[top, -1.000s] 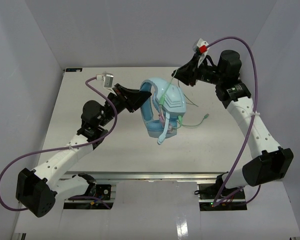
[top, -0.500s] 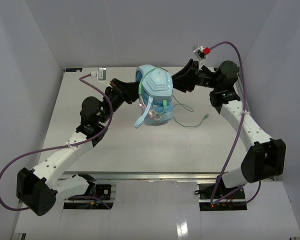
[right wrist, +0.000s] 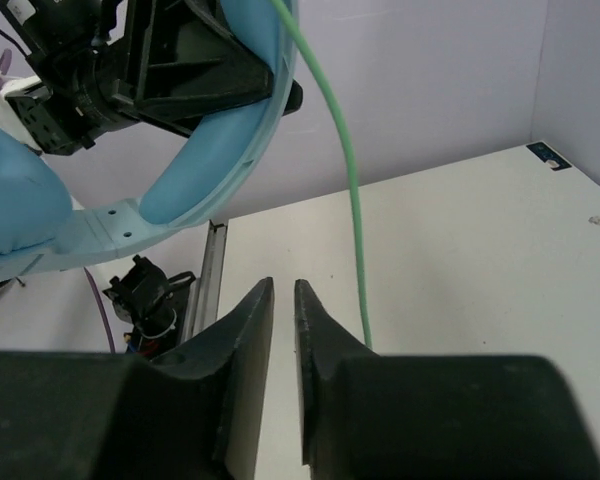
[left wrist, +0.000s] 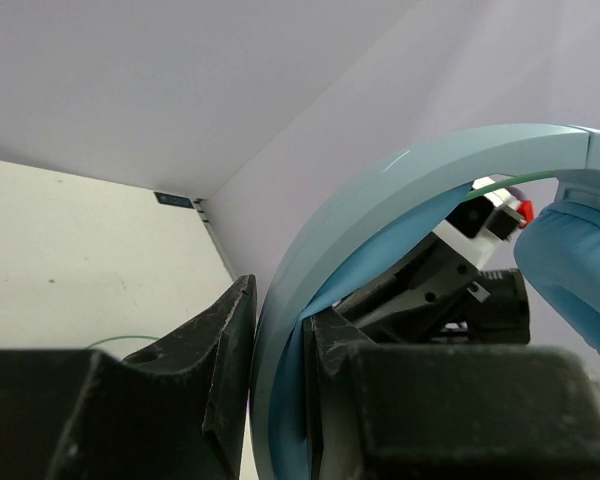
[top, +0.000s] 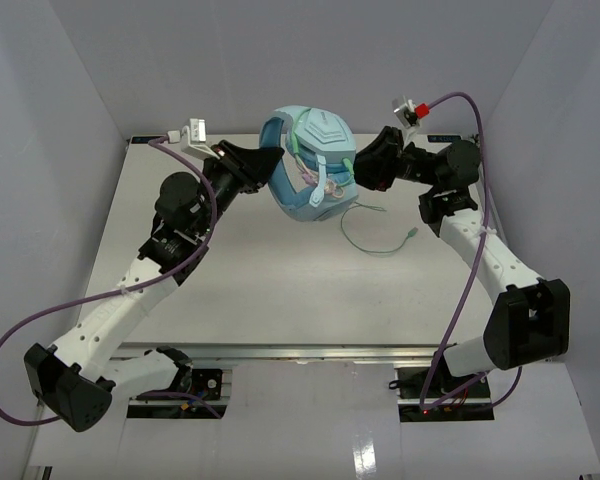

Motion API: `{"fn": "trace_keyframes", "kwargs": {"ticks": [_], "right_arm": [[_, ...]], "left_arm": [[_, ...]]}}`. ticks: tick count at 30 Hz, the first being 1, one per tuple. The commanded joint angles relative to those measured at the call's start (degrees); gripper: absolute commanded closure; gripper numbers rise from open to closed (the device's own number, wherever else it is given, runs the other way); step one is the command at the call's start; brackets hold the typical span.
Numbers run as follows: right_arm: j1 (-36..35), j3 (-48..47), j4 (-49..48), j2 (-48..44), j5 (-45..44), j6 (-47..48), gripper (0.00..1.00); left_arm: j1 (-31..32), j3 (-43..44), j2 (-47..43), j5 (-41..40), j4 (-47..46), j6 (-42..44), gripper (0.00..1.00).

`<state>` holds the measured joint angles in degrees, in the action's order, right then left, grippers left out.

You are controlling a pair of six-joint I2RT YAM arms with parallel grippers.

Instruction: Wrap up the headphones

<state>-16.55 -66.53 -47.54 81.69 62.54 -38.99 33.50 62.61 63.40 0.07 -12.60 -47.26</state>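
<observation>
The light blue headphones [top: 315, 165] hang in the air above the far middle of the table. My left gripper [top: 263, 166] is shut on the headband [left wrist: 430, 160], with a finger on each side of it [left wrist: 280, 300]. My right gripper [top: 363, 170] sits close against the earcup side. Its jaws [right wrist: 284, 285] stand almost closed with nothing between them. The pale-green cord [right wrist: 345, 200] runs down from the headband [right wrist: 230, 130] past the outside of the right finger. The rest of the cord [top: 375, 248] trails on the table, its plug at the right end.
The white table [top: 230, 290] ends at a back edge close under the headphones, with grey walls behind and at both sides. Purple robot cables [top: 485, 130] loop off both wrists. The left arm's wrist [right wrist: 130, 70] shows close behind the headband in the right wrist view.
The headphones have been lifted and carried toward the back wall while turning. My left gripper rose with them. My right gripper moved toward the front of the table, close to the earcup.
</observation>
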Motion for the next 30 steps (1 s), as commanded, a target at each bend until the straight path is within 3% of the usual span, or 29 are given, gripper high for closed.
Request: {"fn": "trace_keyframes", "kwargs": {"ticks": [1, 5, 8, 9, 12, 19, 30], "right_arm": [[0.3, 1.3, -10.5, -1.1, -0.3, -5.2, 0.66], [0.3, 0.2, -10.6, -0.4, -0.7, -3.9, 0.35], [0.1, -2.7, -2.0, -0.5, -1.9, 4.6, 0.06], [-0.1, -3.3, 2.7, -0.6, -2.9, 9.4, 0.02], [-0.9, -5.6, 13.5, -0.4, -5.9, 22.1, 0.05], [-3.9, -9.9, 23.2, 3.0, -5.3, 38.0, 0.1], [-7.3, -4.1, 29.5, 4.4, -5.2, 47.8, 0.06]], "left_arm": [[0.2, 7.5, -0.7, -4.4, 4.2, -0.5, 1.0], [0.2, 11.4, 0.3, -4.7, 6.8, -0.5, 1.0], [0.2, 12.7, 0.1, -5.0, 8.2, -0.4, 1.0], [0.2, 12.9, 0.0, -5.0, 8.4, -0.4, 1.0], [0.2, 13.5, -0.1, -4.8, 9.1, -0.8, 1.0], [0.2, 14.4, 0.1, -4.0, 10.8, -1.9, 1.0], [0.2, 15.5, 0.5, -4.2, 11.1, -2.9, 1.0]]}}
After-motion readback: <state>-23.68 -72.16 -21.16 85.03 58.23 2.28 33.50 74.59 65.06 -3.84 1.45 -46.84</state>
